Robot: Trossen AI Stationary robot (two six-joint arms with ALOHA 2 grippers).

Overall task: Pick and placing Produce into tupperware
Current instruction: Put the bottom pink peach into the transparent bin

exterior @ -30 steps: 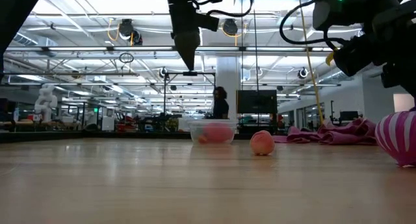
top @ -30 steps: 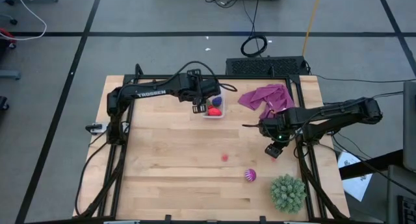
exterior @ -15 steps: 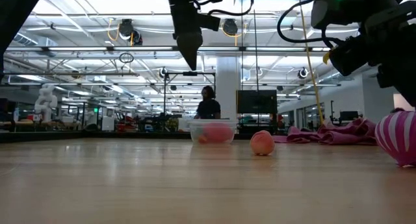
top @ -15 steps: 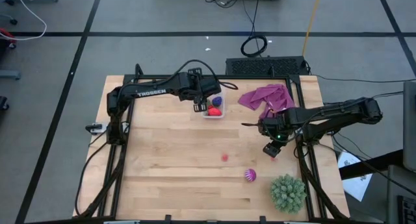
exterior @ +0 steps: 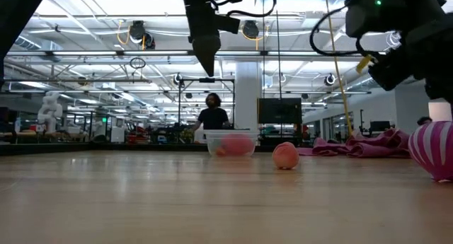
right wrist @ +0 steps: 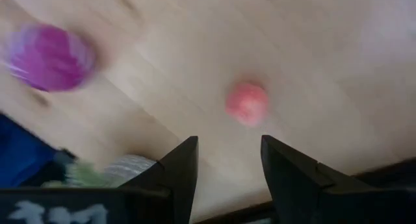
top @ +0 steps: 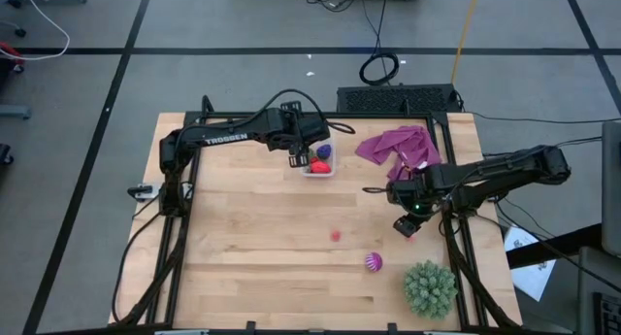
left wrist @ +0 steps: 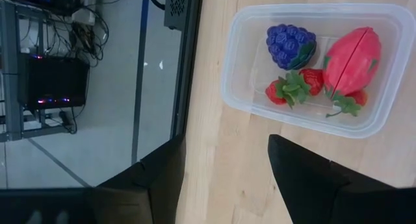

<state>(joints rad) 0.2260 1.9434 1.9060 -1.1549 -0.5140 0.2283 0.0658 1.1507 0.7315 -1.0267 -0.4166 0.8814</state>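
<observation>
Left hand [top: 294,161] open, empty, just beside tupperware [top: 319,158] near tabletop [top: 252,248] far edge. Right hand [top: 406,225] open, empty, near right edge; pink ball [top: 336,235] mid-tabletop.

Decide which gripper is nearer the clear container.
Left. The left gripper hangs beside the clear container; the right gripper is far across the table, near its right edge.

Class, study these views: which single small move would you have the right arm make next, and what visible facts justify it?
Probably swing the right tool toward the pink piece and lower it: its jaws stand open and empty, the piece lies loose on the table, and the tupperware already holds others.
</observation>
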